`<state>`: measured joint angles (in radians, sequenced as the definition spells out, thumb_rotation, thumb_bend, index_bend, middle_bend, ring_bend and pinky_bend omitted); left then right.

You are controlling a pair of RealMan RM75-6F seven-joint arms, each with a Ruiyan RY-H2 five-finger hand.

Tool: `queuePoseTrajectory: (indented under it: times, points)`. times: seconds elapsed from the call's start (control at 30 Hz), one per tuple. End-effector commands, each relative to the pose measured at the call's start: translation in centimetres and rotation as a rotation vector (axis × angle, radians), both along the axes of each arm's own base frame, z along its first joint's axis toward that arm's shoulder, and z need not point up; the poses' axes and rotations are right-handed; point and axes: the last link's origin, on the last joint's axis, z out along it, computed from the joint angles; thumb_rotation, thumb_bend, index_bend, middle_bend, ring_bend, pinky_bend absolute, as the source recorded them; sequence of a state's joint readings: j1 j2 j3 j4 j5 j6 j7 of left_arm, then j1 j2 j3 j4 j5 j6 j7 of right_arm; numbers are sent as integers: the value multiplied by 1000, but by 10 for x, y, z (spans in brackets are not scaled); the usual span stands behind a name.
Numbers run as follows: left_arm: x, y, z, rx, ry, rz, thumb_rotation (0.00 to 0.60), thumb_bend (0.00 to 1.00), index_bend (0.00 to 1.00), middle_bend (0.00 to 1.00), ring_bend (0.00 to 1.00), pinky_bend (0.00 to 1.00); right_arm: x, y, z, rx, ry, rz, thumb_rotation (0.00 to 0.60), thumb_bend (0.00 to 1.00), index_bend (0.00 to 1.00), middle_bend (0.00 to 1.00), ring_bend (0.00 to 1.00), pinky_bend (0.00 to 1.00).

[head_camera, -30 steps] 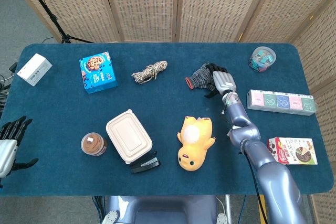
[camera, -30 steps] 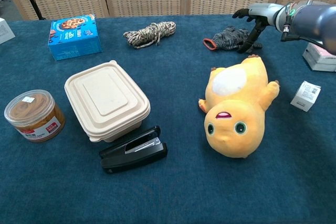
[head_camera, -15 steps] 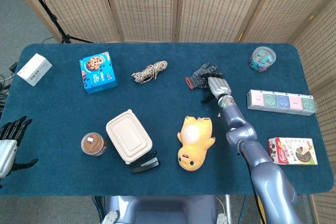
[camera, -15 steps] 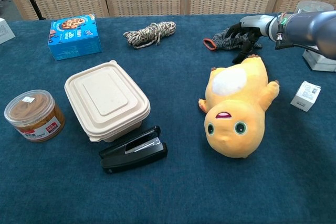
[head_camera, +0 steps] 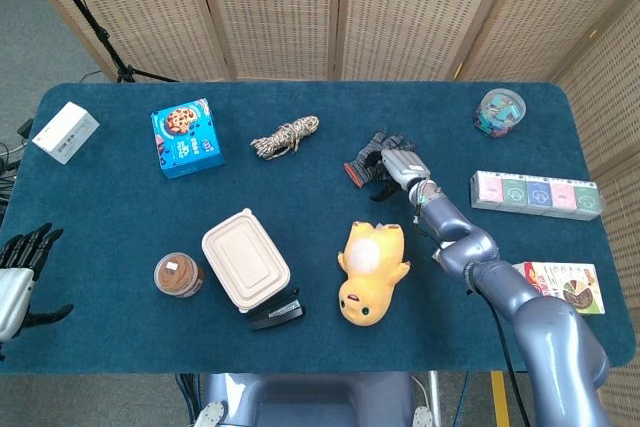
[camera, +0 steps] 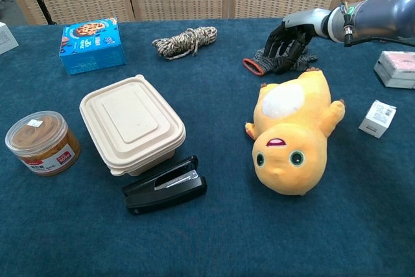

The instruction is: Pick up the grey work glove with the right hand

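The grey work glove [head_camera: 365, 161] [camera: 275, 63], with a red cuff, lies on the blue table right of centre, just beyond the yellow plush toy [head_camera: 370, 272] [camera: 292, 131]. My right hand [head_camera: 399, 163] [camera: 293, 33] is over the glove's middle. Its dark fingers [camera: 280, 42] curl down onto the fabric but do not grip it yet. The glove still touches the table. My left hand [head_camera: 17, 277] hangs off the table's left edge, fingers apart and holding nothing.
A rope bundle [head_camera: 285, 135] [camera: 185, 41] lies left of the glove. A row of tea boxes [head_camera: 537, 193], a clip tub [head_camera: 500, 112] and a snack box [head_camera: 560, 287] are at the right. A lidded container [camera: 131, 123], stapler [camera: 165, 185], jar [camera: 41, 143] and blue cookie box [camera: 92, 45] are at the left.
My right hand swung over the glove and lowered its fingers onto it. The glove slid leftwards and nearer to the plush toy. The left hand stayed put.
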<state>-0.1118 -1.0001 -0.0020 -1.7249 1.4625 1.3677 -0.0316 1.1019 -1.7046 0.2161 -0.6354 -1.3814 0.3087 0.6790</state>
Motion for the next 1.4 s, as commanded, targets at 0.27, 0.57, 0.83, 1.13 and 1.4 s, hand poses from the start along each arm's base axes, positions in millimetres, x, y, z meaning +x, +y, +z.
queuePoseTrajectory:
  times: [0.27, 0.57, 0.83, 1.13, 1.4]
  points:
    - [0, 0, 0, -4, 0, 0, 600, 0, 0, 0, 0, 0, 23, 26, 39, 53, -26, 121, 600, 260, 327, 330, 283, 252]
    - [0, -1, 1, -1, -5, -2, 600, 0, 0, 0, 0, 0, 19, 24, 9, -16, 73, 250, 600, 163, 114, 29, 9, 74]
    - [0, 0, 2, 1, -8, 1, 600, 0, 0, 0, 0, 0, 14, 15, -16, -15, 236, 323, 600, 164, 62, 0, 0, 14]
    - [-1, 1, 2, 1, -9, 2, 600, 0, 0, 0, 0, 0, 9, 4, -31, -40, 373, 358, 600, 195, 123, 0, 0, 12]
    - [-2, 2, 1, -8, -9, 7, 600, 0, 0, 0, 0, 0, -5, 0, -31, -50, 432, 320, 600, 420, 181, 7, 0, 20]
